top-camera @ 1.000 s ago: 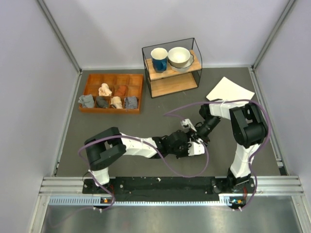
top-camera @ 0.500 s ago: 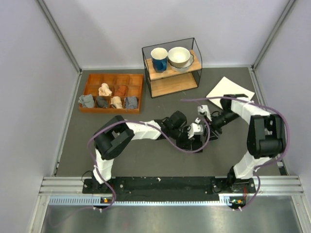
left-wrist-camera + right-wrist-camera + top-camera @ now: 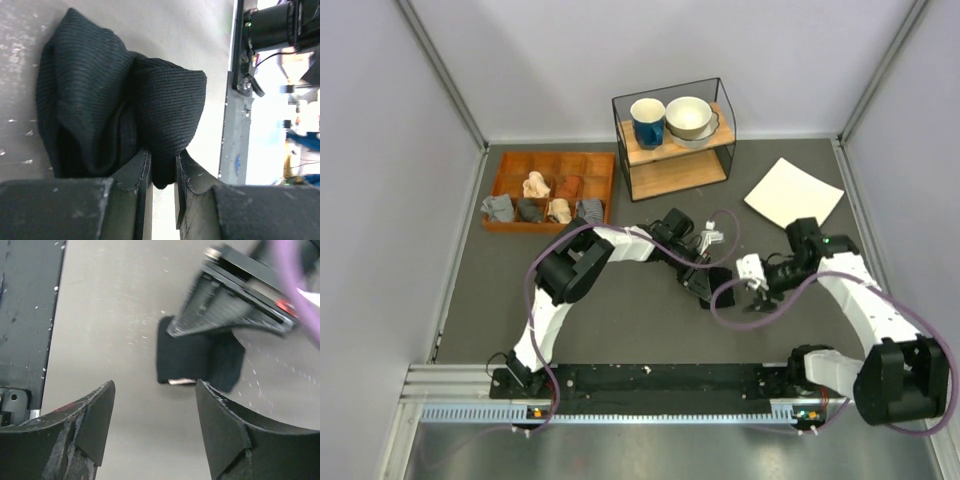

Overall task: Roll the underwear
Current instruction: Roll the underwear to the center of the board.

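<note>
The underwear (image 3: 716, 287) is a bunched black bundle on the grey table mat, right of centre. In the left wrist view it is a thick ribbed black roll (image 3: 120, 110). My left gripper (image 3: 162, 167) is shut on a fold at the roll's near end; from above it (image 3: 700, 275) lies over the bundle. In the right wrist view the bundle (image 3: 192, 357) shows a sliver of cream waistband (image 3: 182, 381) beneath the left gripper's body (image 3: 235, 295). My right gripper (image 3: 155, 390) is open and empty, a short way right of the bundle (image 3: 750, 282).
A wooden tray (image 3: 552, 160) with several small rolled garments sits at the back left. A wire shelf (image 3: 673, 140) holds a blue mug and bowls at the back. A white sheet (image 3: 793, 193) lies at the back right. Purple cables loop near both grippers.
The right gripper has let go and pulled back to the right, away from the bundle. The left arm has stretched further over, its gripper staying on the underwear, which shifted slightly right and back.
</note>
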Action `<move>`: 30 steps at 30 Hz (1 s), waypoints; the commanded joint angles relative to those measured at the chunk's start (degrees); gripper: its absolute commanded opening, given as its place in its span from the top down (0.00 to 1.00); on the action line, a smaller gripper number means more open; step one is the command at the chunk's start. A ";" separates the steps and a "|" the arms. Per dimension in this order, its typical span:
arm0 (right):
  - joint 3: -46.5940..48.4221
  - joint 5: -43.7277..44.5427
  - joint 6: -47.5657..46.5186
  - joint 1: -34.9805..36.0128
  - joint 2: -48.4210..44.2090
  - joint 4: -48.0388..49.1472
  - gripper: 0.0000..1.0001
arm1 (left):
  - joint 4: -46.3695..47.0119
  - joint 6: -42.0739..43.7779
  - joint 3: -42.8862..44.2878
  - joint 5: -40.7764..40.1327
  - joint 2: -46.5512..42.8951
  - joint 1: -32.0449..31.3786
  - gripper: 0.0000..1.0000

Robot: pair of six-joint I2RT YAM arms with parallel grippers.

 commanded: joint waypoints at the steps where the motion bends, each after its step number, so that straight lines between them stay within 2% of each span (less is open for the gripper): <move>1: -6.48 -0.80 -0.97 6.98 -6.06 13.72 0.31 | -3.49 -6.33 3.14 -0.57 4.40 2.27 0.88; 5: -10.71 5.62 4.33 14.62 -6.52 23.70 0.27 | -3.49 -7.74 4.90 -0.30 5.99 2.45 0.86; 11: -13.78 13.88 7.94 19.03 -0.45 34.41 0.26 | -3.23 -9.14 5.34 -1.01 6.34 2.45 0.81; 14: -14.58 17.75 8.82 20.88 2.70 36.71 0.27 | -2.97 -9.67 5.26 -1.53 5.90 2.45 0.75; 16: -14.84 20.30 8.91 21.67 4.29 37.69 0.31 | -2.88 -9.84 4.99 -2.67 4.94 2.36 0.68; 21: -14.58 25.49 12.24 22.02 8.78 37.86 0.53 | 3.62 -11.78 1.57 -5.66 -0.59 3.33 0.61; 22: -14.76 25.93 12.33 22.02 9.04 37.52 0.56 | 5.19 -11.95 -0.87 -7.93 -4.08 3.50 0.57; 27: -13.97 24.36 13.65 21.94 9.31 32.78 0.66 | 15.72 -9.94 -11.69 -16.99 -17.28 5.52 0.52; 30: -10.64 20.85 14.53 21.06 10.45 26.45 0.68 | 21.45 -7.92 -23.70 -21.47 -25.98 6.32 0.52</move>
